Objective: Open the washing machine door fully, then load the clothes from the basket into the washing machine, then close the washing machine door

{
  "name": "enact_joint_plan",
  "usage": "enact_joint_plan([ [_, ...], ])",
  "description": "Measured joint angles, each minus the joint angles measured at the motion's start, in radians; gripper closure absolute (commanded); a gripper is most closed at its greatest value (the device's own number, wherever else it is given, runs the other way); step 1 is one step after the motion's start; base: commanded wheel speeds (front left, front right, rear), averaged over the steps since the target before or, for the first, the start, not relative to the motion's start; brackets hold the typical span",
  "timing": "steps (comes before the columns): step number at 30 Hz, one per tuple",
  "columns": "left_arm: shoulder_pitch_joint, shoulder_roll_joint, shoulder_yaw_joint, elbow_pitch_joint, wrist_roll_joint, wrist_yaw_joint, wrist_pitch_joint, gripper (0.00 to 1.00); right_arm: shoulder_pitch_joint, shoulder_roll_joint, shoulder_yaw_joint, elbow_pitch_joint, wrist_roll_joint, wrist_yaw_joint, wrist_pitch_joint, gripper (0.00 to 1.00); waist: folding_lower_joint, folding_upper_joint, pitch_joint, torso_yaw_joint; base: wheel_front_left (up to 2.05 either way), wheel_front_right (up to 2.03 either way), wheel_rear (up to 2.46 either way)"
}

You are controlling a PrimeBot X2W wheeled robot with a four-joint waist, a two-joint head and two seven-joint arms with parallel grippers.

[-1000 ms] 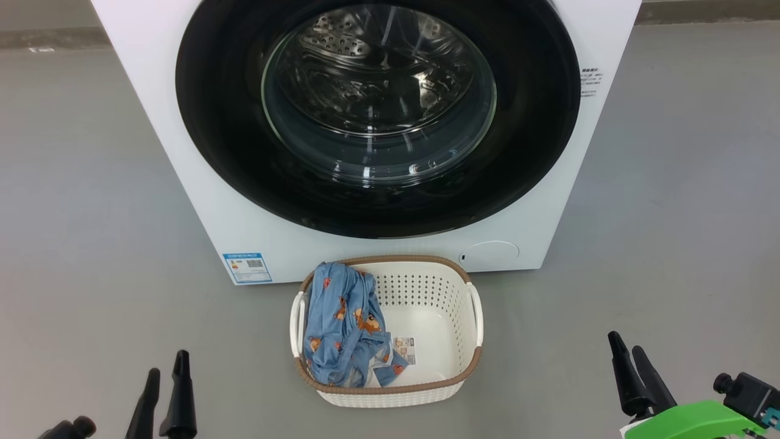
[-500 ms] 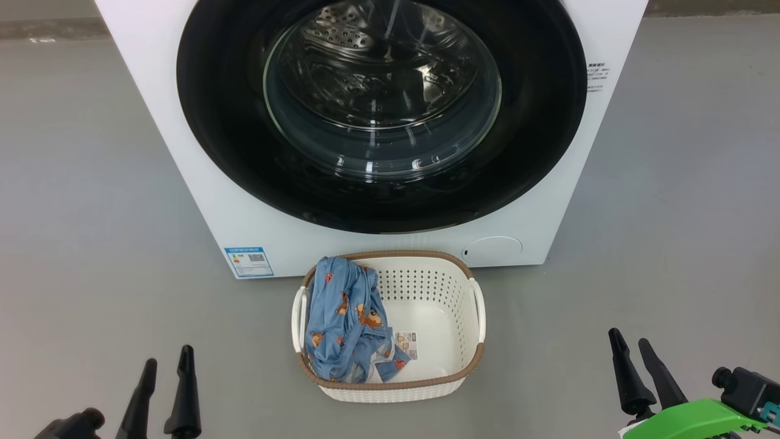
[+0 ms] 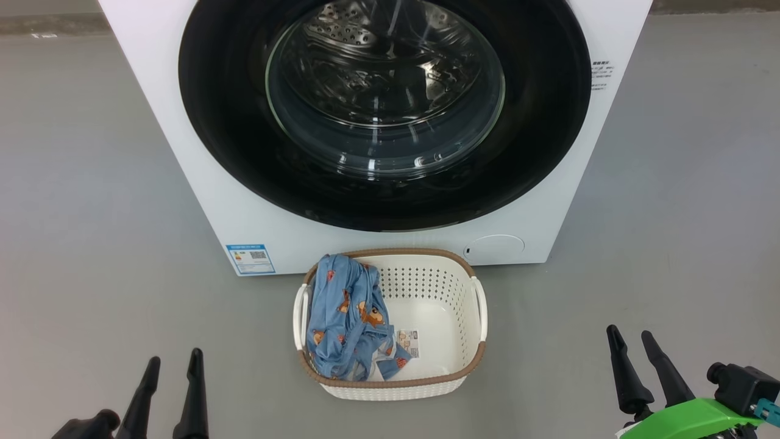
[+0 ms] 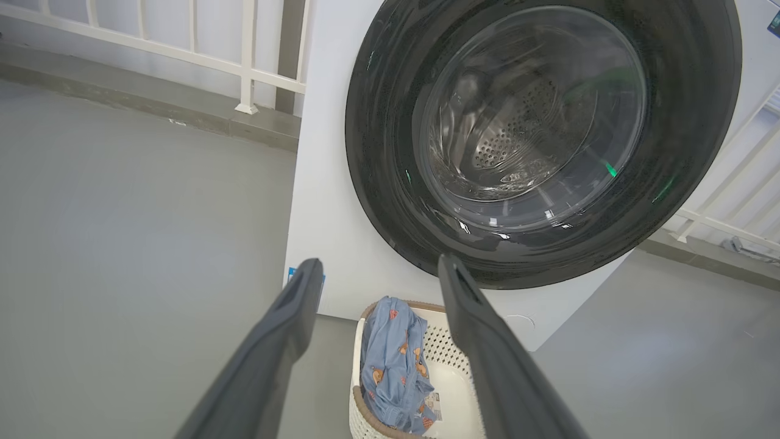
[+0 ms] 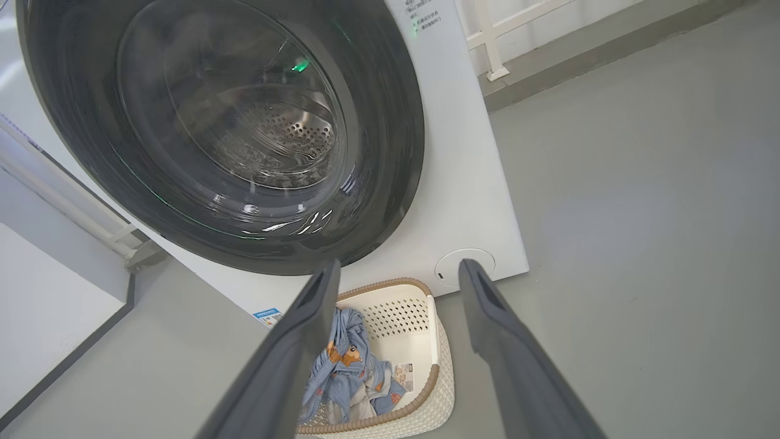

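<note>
Both grippers have turned since the earlier frame, and the head has moved, so the big white front-loading washing machine [image 3: 231, 225] and the small cream perforated plastic basket [image 3: 426, 283] with a brown rim sit slightly higher in the picture. They keep their places against each other. Both grippers stay low.

Head view: left gripper [image 3: 175, 356] and right gripper [image 3: 628, 332] have their fingers apart, are empty and touch nothing. The basket stands on the floor ahead of their tips, between the two and just before the washer. The light blue bear-print fabric clothes [image 3: 344, 317] are heaped in the half of the basket nearer the left gripper. The other half is bare, with a paper label [image 3: 407, 343] showing. The large round glossy black glass-windowed washing machine door [image 3: 384, 110] lies beyond the basket, flush with the front, shut. Judged progress: nothing done; opening, loading and closing are all left. The smooth matt grey floor [image 3: 91, 213] looks flat and dry.

Left wrist view: left gripper [image 4: 381, 262] is spread, with nothing between the fingers. The door [image 4: 542, 140] is ahead and above the tips, closed, and the drum shows through the glass. The clothes [image 4: 393, 366] are in the basket [image 4: 448, 360], low between the fingers. A white railing [image 4: 247, 55] on a kerb stands behind the washer.

Right wrist view: right gripper [image 5: 399, 265] is spread and empty. The door [image 5: 225, 128] is above the tips, shut. The basket [image 5: 396, 317] and clothes [image 5: 344, 366] are below, between the fingers. A round lower flap [image 5: 464, 267] is by the outer fingertip.
</note>
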Motion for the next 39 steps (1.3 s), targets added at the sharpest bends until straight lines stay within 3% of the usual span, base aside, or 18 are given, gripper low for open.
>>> enact_joint_plan([
  [25,0.002,0.024,-0.014,-0.031,0.281,0.000,-0.071,0.00,0.002,-0.026,-0.004,-0.020,-0.237,0.000,-0.071,0.00,0.0000,0.0000,0.009,0.004,0.00,0.00,0.00],
  [39,0.022,0.025,-0.013,-0.030,0.281,0.000,-0.071,0.00,0.025,-0.027,-0.028,-0.027,-0.237,0.000,-0.071,0.00,0.0000,-0.0001,-0.003,-0.002,0.00,0.00,0.00],
])
